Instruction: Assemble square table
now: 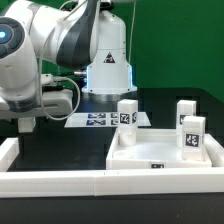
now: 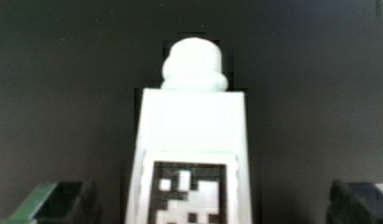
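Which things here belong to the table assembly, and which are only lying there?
Belong to the job: square slab; tagged posts; post in the wrist view.
Only lying there: marker board; white rail.

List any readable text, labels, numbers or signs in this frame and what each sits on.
No words, brand names or numbers can be read.
Marker board: black-and-white tag patterns, no letters.
Posts: tag patterns only.
Post in the wrist view: tag pattern, blurred.
Robot base: small dark mark, too small to read.
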`<action>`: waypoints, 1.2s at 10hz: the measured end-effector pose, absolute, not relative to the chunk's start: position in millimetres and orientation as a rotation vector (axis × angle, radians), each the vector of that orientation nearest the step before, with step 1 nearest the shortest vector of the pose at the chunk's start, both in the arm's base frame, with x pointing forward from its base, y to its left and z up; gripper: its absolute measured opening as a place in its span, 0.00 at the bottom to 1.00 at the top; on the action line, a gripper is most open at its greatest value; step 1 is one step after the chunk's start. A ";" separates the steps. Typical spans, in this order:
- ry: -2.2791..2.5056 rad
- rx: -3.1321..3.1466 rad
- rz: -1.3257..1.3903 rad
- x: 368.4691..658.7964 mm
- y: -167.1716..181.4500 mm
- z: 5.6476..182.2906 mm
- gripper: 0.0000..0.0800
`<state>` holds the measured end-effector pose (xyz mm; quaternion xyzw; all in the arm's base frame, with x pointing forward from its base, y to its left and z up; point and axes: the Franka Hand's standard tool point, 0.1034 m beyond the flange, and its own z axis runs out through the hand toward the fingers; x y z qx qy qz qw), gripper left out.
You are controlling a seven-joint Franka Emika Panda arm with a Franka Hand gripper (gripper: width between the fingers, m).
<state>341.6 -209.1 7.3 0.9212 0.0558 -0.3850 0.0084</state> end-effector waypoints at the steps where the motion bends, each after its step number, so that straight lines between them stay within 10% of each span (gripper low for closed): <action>1: 0.178 2.881 -1.202 342.0 -208.9 6.9 0.66; 3: 0.182 2.882 -1.201 342.6 -208.6 6.9 0.36; 9: 0.179 2.882 -1.205 343.0 -207.1 8.1 0.36; 12: 0.135 2.898 -1.224 354.6 -185.0 42.7 0.36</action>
